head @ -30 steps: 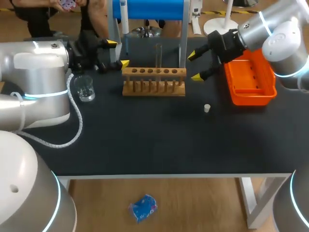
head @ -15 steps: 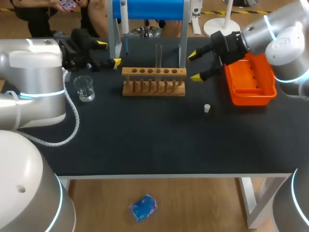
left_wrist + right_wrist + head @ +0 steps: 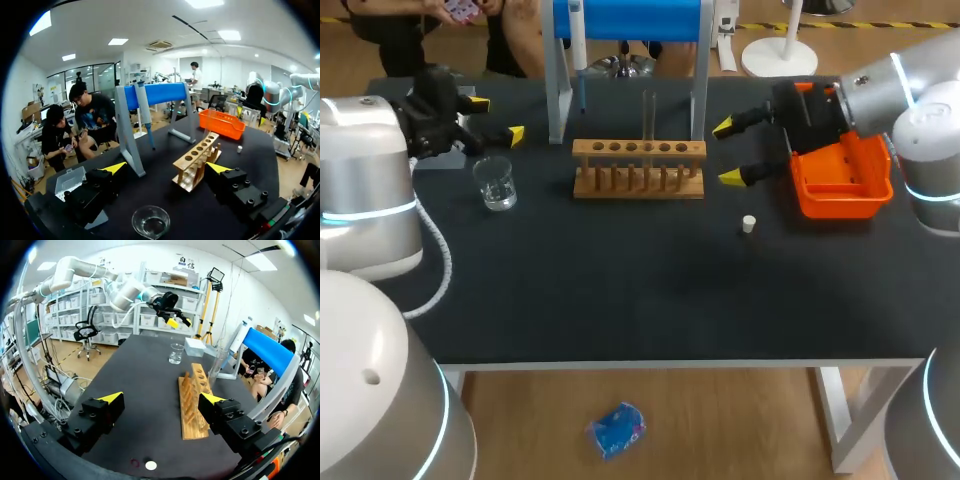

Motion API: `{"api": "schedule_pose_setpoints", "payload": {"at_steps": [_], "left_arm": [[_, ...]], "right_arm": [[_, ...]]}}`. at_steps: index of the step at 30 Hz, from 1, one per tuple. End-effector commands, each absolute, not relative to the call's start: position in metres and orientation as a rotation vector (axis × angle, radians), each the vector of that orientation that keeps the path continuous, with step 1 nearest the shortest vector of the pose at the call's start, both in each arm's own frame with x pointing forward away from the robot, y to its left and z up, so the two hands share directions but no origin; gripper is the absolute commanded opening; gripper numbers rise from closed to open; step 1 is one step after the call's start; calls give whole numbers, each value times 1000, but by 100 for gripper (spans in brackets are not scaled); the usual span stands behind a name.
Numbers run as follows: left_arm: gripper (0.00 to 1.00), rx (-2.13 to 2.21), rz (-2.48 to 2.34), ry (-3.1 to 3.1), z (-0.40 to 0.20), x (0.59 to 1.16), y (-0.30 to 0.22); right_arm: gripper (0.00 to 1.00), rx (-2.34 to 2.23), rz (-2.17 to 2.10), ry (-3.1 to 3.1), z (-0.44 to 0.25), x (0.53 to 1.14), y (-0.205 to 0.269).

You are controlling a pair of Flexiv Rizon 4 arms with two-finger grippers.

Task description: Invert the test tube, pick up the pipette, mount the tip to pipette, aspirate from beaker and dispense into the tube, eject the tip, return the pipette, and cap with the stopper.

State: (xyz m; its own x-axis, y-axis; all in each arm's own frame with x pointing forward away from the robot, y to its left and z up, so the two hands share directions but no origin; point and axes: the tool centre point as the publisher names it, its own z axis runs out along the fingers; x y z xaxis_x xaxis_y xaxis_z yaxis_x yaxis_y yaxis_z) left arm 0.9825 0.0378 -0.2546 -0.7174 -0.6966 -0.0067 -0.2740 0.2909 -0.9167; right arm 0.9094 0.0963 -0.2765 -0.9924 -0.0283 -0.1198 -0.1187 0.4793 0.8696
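1. Left gripper [image 3: 497, 117]: fingers spread apart, holding nothing. It hovers at the far left of the table [image 3: 620, 290], just behind the beaker.
2. Beaker [image 3: 496, 183]: a small clear vessel standing upright, well left of the rack. Judged brittle and slick, so it should not be nudged.
3. Pipette [image 3: 578, 40]: hangs from the blue stand [image 3: 625, 18], behind the rack's left end. It looks like rigid plastic and is probably best gripped around the body.
4. Test tube [image 3: 648, 115]: stands upright in the wooden rack [image 3: 638, 168], near its middle, with most of its length exposed above.
   - Handling: thin clear glass, judged light, stiff, slippery and easily cracked.
   - Grip: take it on the bare shaft above the rack with a modest squeeze, and lift it straight up before turning.
5. Stopper [image 3: 748, 224]: small and pale, lying on the table in front and right of the rack, apart from it. It looks tiny and likely to skid.
6. Right gripper [image 3: 727, 152]: fingers wide apart and empty, just beside the rack's right end, with the orange tray [image 3: 840, 185] to its right.
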Motion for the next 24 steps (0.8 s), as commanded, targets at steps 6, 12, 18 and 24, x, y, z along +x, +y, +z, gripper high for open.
{"api": "schedule_pose_setpoints", "payload": {"at_steps": [6, 12, 18, 24], "left_arm": [[100, -881, -1400, 2137, -255, 978, 35], [100, -967, -1454, 2098, -254, 981, 48], [100, -1056, -1490, 2059, -260, 983, 77], [100, -1048, -1454, 2034, -270, 988, 103]], "right_arm": [[100, -127, 1550, 2619, -275, 905, 94], [100, -168, 1705, 2591, -286, 885, 106], [100, -207, 1850, 2538, -291, 854, 115], [100, -219, 1977, 2496, -294, 830, 122]]}}
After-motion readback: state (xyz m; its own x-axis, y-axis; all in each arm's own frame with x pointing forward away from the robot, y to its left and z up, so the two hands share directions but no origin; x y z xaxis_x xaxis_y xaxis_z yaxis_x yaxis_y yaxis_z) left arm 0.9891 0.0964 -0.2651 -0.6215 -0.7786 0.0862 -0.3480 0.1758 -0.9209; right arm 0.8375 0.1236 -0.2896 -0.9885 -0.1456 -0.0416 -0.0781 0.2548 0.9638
